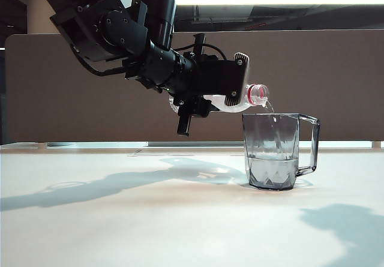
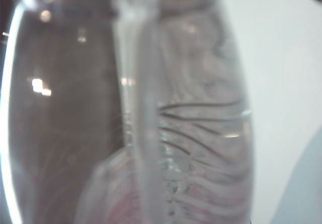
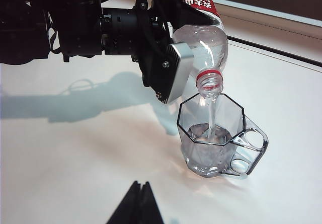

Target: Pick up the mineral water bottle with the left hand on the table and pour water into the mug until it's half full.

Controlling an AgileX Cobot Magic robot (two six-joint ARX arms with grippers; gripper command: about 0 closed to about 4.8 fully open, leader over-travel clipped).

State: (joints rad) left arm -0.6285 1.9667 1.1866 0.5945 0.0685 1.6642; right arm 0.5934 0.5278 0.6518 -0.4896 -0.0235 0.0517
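The left hand (image 1: 207, 96) grips the mineral water bottle (image 1: 243, 99), tipped neck-down over the mug (image 1: 273, 153), and water (image 3: 211, 116) streams in; the mug stands right of centre on the white surface (image 1: 120, 219), under half full. The right hand (image 3: 140, 196) hovers nearby, its 2 fingertips pressed together.

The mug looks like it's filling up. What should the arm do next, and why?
Probably tip the mineral water bottle back upright soon. The left gripper holds it over the mug, water is streaming in, and the level sits near halfway.
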